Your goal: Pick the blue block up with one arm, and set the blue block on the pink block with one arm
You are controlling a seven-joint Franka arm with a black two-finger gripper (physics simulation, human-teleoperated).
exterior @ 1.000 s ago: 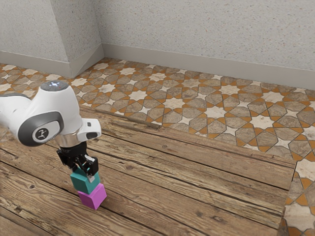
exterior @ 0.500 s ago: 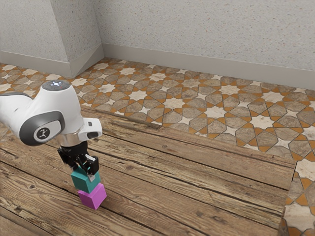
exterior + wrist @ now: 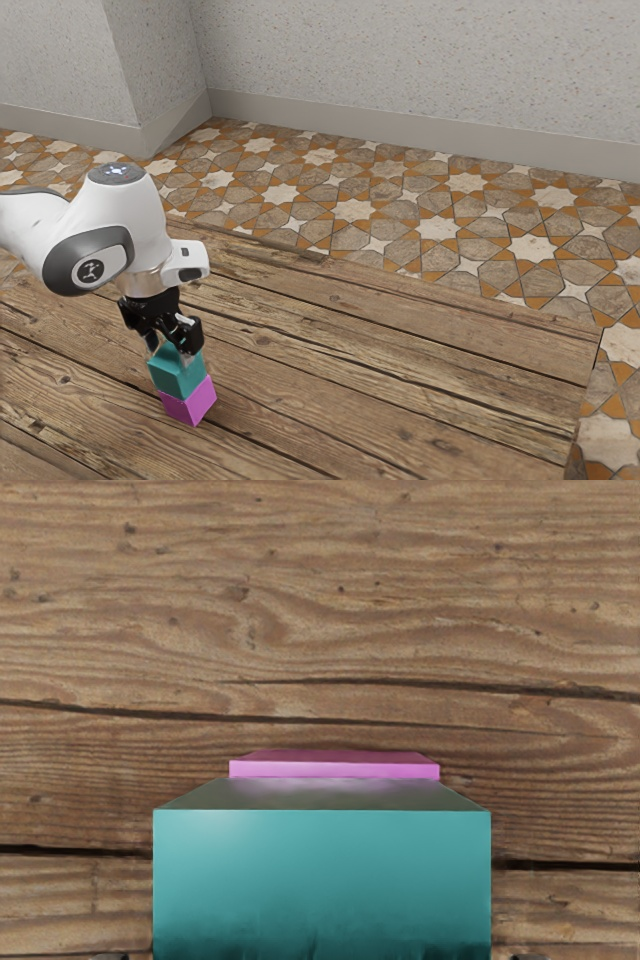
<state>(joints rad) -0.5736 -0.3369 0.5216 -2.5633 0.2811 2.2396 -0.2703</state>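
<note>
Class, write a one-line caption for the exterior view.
Gripper over blue block stacked on pink block, wooden table.

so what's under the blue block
The pink block lies under the blue block, on the wooden table. Its sides and one edge strip show; most of its top face is covered.

No words, numbers or brand names could be read anywhere. The one mark was a small white emblem (image 3: 91, 270) on the grey round cap (image 3: 95, 258) of the arm (image 3: 55, 215). It was a figure-like sign rather than letters, and what it stood for could not be told.
</note>
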